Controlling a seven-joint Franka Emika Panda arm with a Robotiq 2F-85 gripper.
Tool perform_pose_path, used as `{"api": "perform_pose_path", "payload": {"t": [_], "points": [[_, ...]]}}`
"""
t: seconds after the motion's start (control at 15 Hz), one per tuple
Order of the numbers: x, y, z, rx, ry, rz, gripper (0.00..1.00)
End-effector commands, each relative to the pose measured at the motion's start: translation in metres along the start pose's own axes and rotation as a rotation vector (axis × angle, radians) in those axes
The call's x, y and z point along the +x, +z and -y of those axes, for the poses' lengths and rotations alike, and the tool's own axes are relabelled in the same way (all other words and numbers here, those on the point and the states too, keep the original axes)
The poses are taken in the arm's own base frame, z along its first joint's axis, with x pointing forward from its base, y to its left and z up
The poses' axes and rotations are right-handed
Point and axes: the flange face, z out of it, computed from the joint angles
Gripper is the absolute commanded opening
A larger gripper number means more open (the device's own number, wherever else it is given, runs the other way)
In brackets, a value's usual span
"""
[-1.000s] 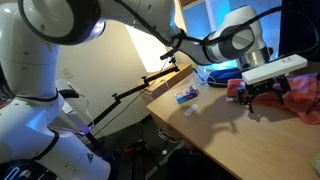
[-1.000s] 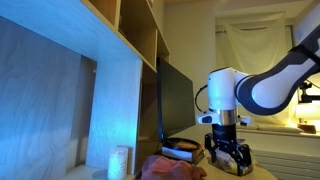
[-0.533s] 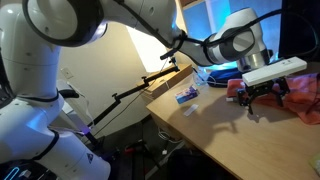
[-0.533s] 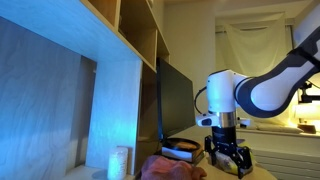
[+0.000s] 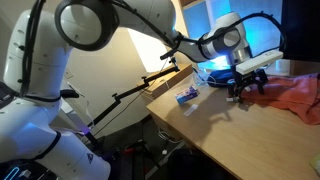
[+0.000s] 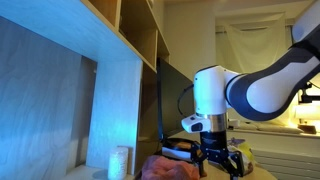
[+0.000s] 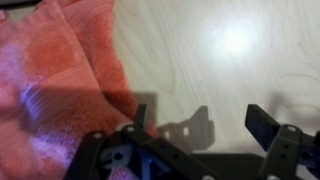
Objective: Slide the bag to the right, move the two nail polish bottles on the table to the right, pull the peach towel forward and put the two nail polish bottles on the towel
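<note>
Between the fingers of the gripper [image 7: 203,125] we see only the bare pale wood of the table [image 7: 230,60] and the gripper's own shadow. The jaws stand wide apart and hold nothing. In the wrist view the two dark fingers [image 7: 265,126] rise from the bottom edge, well apart from each other. The peach towel [image 7: 50,80] lies to one side of the jaws and fills the left part of that view in soft folds, salmon-red with a violet sheen low down. Its edge runs down to the finger on that side. That fingertip sits right at the towel's border, and we cannot tell whether it touches the cloth. The opposite finger stands over bare wood, clear of the towel.

In an exterior view the gripper [image 5: 241,95] points down at the table [image 5: 215,125], fingertips close to the surface. There the peach towel [image 5: 297,95] spreads away from the jaws toward the picture's right edge, rumpled, its near edge just beside them. On the side of the jaws away from the towel, well apart, a flat blue-and-white packet [image 5: 186,96] lies near the table's edge. Behind the jaws we see some blue-lit things, too blurred to name.

In an exterior view the gripper [image 6: 218,165] hangs low, the towel [image 6: 160,167] bunched just beside the jaws and a dark monitor [image 6: 175,100] behind them.
</note>
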Motion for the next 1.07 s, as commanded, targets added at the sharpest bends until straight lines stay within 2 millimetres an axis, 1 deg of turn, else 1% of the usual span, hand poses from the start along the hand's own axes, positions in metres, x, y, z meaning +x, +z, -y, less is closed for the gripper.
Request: {"api": "perform_pose_path", "payload": {"t": [0.0, 0.07, 0.2, 0.33, 0.53, 0.67, 0.87, 0.93, 1.0], "points": [[0.023, -0.026, -0.011, -0.027, -0.095, 0.016, 1.00], [0.031, -0.031, -0.013, -0.035, -0.114, 0.015, 1.00], [0.040, -0.039, -0.019, -0.066, -0.174, -0.016, 1.00], [0.042, -0.044, -0.026, -0.089, -0.210, -0.086, 1.00], [0.034, -0.044, -0.037, -0.108, -0.128, -0.184, 1.00], [0.026, -0.038, -0.043, -0.114, -0.042, -0.256, 1.00], [0.016, -0.028, -0.050, -0.134, 0.042, -0.305, 1.00], [0.015, -0.026, -0.050, -0.138, 0.044, -0.304, 1.00], [0.014, -0.025, -0.044, -0.111, 0.014, -0.273, 1.00]]}}
